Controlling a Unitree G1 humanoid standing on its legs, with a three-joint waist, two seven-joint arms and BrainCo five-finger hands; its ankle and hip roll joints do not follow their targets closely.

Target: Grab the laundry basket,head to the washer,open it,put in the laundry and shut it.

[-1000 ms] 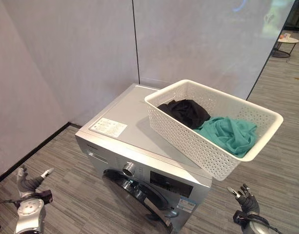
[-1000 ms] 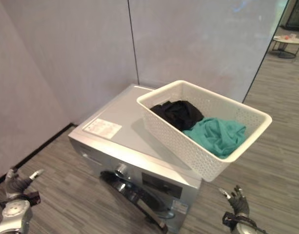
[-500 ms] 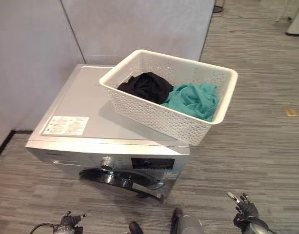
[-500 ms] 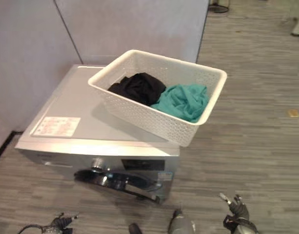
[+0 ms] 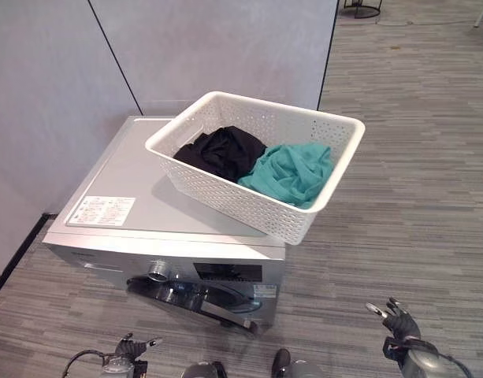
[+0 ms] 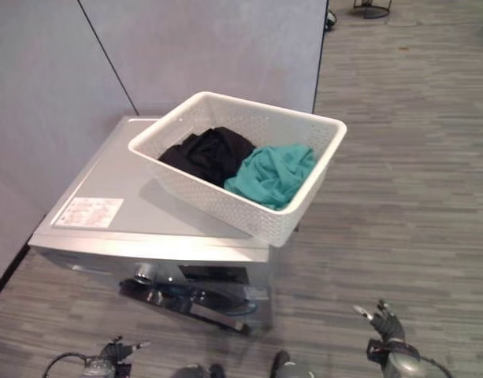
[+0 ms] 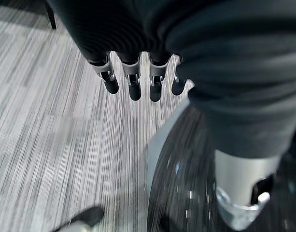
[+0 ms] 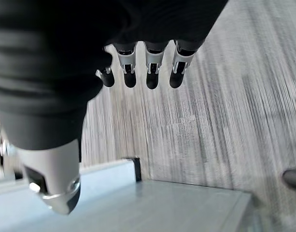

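One laundry basket (image 5: 261,201) on one washer (image 5: 139,216) — two garments inside; both robot hands (image 5: 399,321) (image 5: 129,346) low, fingers extended, empty.

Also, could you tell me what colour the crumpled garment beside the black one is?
Teal green crumpled garment, clearest in the left eye view.

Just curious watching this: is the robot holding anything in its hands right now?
No. The left hand and right hand hang open over the floor; the laundry basket sits on the washing machine.
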